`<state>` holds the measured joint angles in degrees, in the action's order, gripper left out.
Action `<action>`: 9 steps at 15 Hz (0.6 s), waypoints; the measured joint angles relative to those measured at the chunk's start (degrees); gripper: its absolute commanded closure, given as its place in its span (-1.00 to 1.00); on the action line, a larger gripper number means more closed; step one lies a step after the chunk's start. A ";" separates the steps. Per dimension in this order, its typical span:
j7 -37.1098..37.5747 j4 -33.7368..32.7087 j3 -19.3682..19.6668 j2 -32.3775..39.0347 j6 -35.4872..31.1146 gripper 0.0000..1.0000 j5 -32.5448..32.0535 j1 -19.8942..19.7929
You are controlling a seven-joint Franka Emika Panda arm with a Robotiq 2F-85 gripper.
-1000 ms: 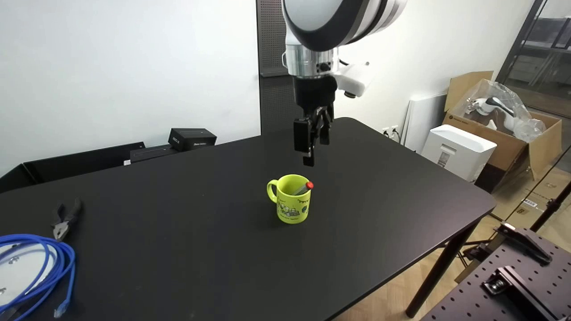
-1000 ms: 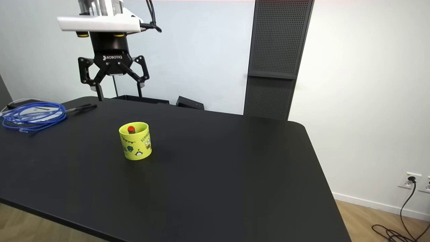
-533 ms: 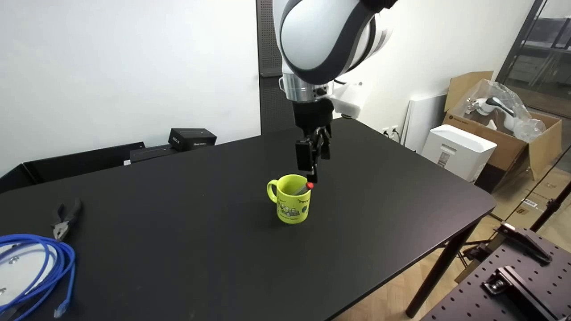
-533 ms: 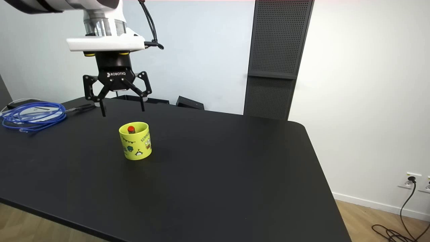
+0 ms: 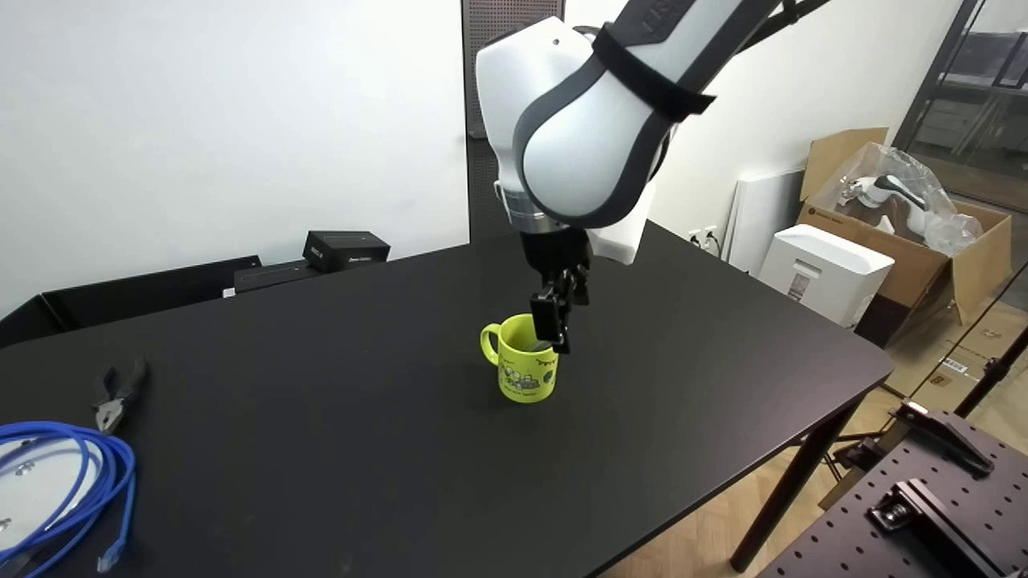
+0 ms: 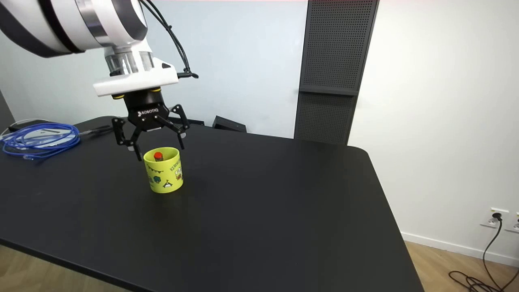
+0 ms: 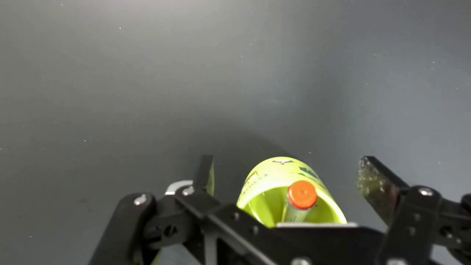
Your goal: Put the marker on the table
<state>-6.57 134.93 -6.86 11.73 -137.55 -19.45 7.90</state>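
The marker, a pale stick with a red-orange end, leans inside the yellow-green mug. Its red end shows at the mug's rim in an exterior view. In the wrist view the marker and the mug lie between my spread fingers, and the gripper body hides their lower part. My gripper is open and empty, tilted, just above and behind the mug. In an exterior view a finger hides the marker's red end, and only its grey body shows. The mug stands upright on the black table.
A coil of blue cable lies on a white plate at the table's side. Pliers lie beside it. Black boxes stand at the back edge. The mug's handle points away from the gripper.
My open gripper has come down towards the mug and tilted. In one exterior view its finger now covers the marker's red end. The mug and marker have not moved.
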 measured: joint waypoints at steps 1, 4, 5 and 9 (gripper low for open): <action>0.77 0.02 0.02 0.68 -0.43 -1.00 -0.63 0.14; 1.29 0.02 0.03 2.14 -1.26 -0.48 -0.83 0.48; 1.31 0.02 0.03 2.45 -1.44 -0.33 -0.83 0.55; 1.32 0.01 0.03 3.17 -2.30 0.22 -0.80 0.67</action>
<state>-5.25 134.94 -6.83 14.90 -139.85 -20.25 8.57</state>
